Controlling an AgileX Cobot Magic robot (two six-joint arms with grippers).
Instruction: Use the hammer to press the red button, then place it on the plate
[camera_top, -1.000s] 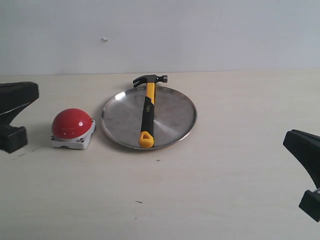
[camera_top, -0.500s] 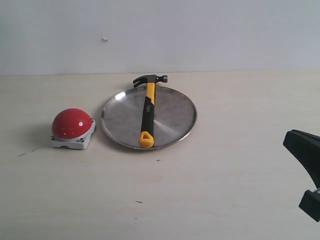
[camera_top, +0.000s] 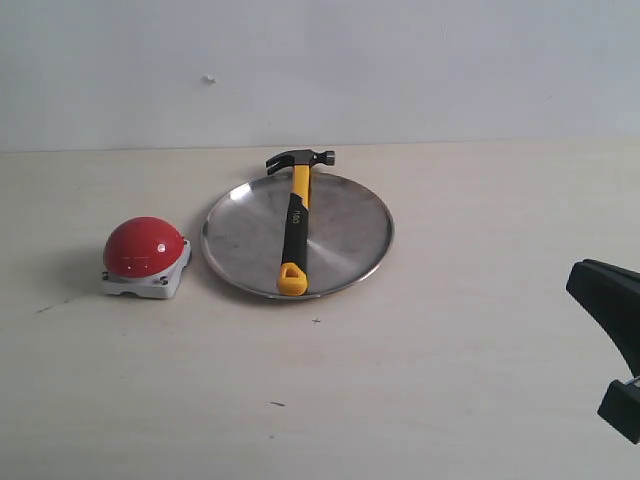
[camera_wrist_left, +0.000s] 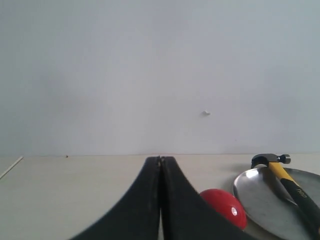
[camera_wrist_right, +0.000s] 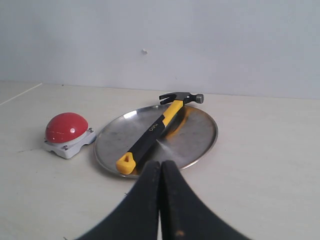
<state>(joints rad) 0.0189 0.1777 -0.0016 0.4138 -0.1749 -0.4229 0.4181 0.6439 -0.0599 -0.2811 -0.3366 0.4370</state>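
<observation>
- Far left: the left gripper (camera_wrist_left: 160, 163) only shows in its own wrist camera. Its two black fingers are pressed flat together with nothing between them, tips up off the table (camera_top: 450, 380) and aimed at the back wall (camera_top: 400, 70).
- Next along is the red button (camera_top: 145, 246), a glossy dome on its square white base (camera_top: 150, 286) with little screws at the corners. It sits on the table just beside the left edge of the plate (camera_top: 350, 235), close but not touching as far as I can see.
- Middle: the plate is a round, scuffed silver thing lying flat on the table.
- The hammer (camera_top: 293, 225) is lying on the plate, running front to back, a bit left of the plate's centre. Its dark head (camera_top: 300, 158) pokes out past the far rim, and the yellow looped end (camera_top: 291, 279) rests right at the near rim. Nothing is gripping it.
- A couple of tiny dark specks (camera_top: 277, 404) on the table in front of the plate.
- Far right: the right gripper (camera_wrist_right: 160, 165) is parked well up off the table at the table's right side, well apart from the plate and pointed toward the hammer's looped end. Its fingers are clamped against each other, empty.
</observation>
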